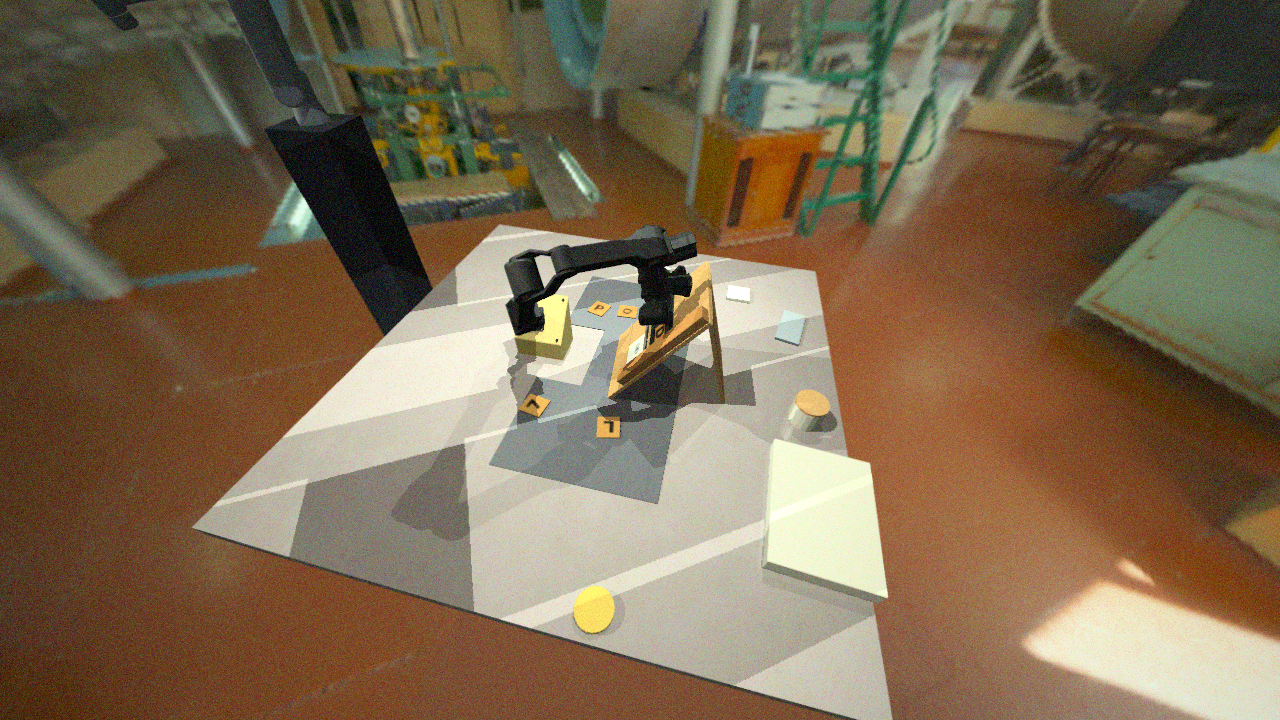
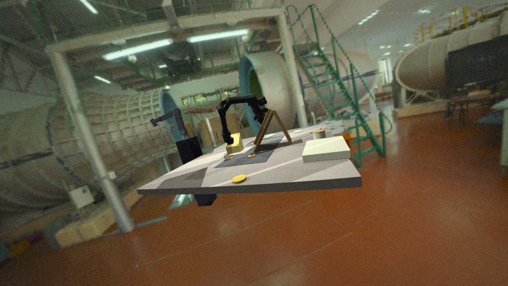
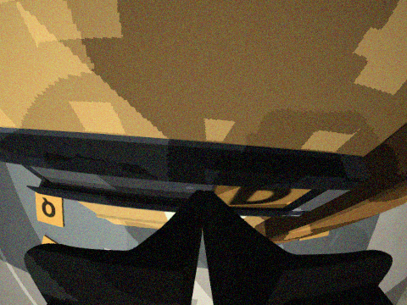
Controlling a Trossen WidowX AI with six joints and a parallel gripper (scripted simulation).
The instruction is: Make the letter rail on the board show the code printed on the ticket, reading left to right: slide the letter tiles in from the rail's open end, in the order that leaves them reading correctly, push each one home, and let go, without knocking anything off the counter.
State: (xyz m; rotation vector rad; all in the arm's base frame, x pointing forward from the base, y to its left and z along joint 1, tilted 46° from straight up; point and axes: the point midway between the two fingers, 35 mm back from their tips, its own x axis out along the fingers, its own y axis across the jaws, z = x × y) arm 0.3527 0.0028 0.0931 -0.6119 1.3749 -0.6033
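A tilted wooden board (image 1: pixel 702 284) (image 2: pixel 263 130) (image 3: pixel 203 63) carries a dark letter rail (image 3: pixel 106 148). One orange tile (image 3: pixel 292 196) with a partly hidden letter, like a D, sits near the rail's right end in the wrist view. My gripper (image 3: pixel 203 197) is shut and empty, its tips at that tile's left edge; whether they touch it is unclear. Loose on the mat lie a P tile (image 1: pixel 598 308), a round-letter tile (image 1: pixel 627 311) (image 3: pixel 58 218), a tile with an angled mark (image 1: pixel 534 404) (image 2: pixel 229 157) and an L-like tile (image 1: pixel 608 427) (image 2: pixel 251 155). The ticket's code is unreadable.
The grey mat (image 1: pixel 581 474) lies under the board. A yellow block (image 1: pixel 556 335) (image 2: pixel 234 146) stands by the arm's base. A lidded jar (image 1: pixel 810 410) (image 2: pixel 318 134), a large pale slab (image 1: pixel 823 514) (image 2: pixel 325 149) and a yellow disc (image 1: pixel 593 609) (image 2: pixel 239 178) stand or lie near the counter's edges.
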